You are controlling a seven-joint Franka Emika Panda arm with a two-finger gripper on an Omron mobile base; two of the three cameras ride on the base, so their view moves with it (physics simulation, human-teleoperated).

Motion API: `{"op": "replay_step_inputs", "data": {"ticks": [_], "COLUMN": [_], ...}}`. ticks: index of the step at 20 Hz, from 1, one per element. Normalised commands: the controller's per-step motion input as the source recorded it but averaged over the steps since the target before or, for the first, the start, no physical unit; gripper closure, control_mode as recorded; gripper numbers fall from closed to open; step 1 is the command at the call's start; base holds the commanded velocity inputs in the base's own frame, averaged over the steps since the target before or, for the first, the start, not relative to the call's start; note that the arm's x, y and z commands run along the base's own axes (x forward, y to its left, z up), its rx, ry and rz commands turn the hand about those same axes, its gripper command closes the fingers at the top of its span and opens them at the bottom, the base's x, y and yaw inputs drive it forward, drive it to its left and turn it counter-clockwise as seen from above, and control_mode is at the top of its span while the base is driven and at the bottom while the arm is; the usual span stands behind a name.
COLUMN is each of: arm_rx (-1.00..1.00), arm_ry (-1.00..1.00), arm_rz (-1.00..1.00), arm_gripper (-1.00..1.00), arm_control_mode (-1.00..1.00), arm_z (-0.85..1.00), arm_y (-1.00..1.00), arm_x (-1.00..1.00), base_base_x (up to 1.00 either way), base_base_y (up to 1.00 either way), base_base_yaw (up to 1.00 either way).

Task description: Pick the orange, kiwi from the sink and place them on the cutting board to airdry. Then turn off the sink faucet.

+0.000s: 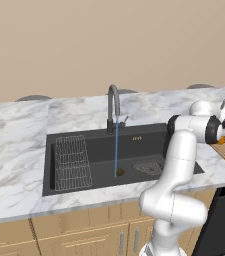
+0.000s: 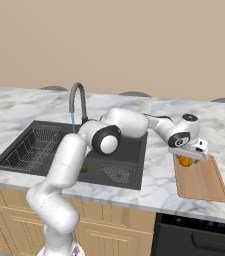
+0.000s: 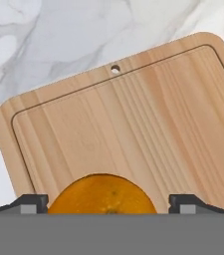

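I am setting the orange (image 3: 102, 194) on the cutting board (image 3: 133, 119); my pincer (image 3: 108, 204) is spreading wide, apparently letting go; next I am fetching the kiwi (image 1: 119, 172) from the sink (image 1: 59, 187).

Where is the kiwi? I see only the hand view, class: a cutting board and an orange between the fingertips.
Observer: The kiwi lies in the sink, under the faucet's stream, in the left base view.
Operator: So the water is running?
Observer: Yes, a thin blue stream falls from the sink faucet into the basin.
Operator: Which side of the sink is the board on?
Observer: The cutting board lies on the counter to the right of the sink, with the gripper over its far end and the orange under it, in the right base view.
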Motion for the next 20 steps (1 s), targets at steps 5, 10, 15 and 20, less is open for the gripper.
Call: {"op": "replay_step_inputs", "data": {"ticks": [5,10,15,20], "arm_rx": [0.0,0.0,-0.02,-0.03], "arm_ry": [0.0,0.0,0.01,0.01], "arm_rz": [0.0,0.0,0.0,0.0], "arm_gripper": [-1.0,-1.0,-1.0,-1.0], "arm_control_mode": [-1.0,-1.0,-1.0,-1.0], "arm_z": [0.02,0.22,0.25,0.18], "arm_y": [0.0,0.0,0.06,0.31], "arm_x": [0.13,0.07,0.01,0.01], "base_base_x": [0.0,0.0,0.0,0.0], "base_base_y": [0.0,0.0,0.0,0.0], "base_base_yaw": [0.0,0.0,0.0,0.0]}}
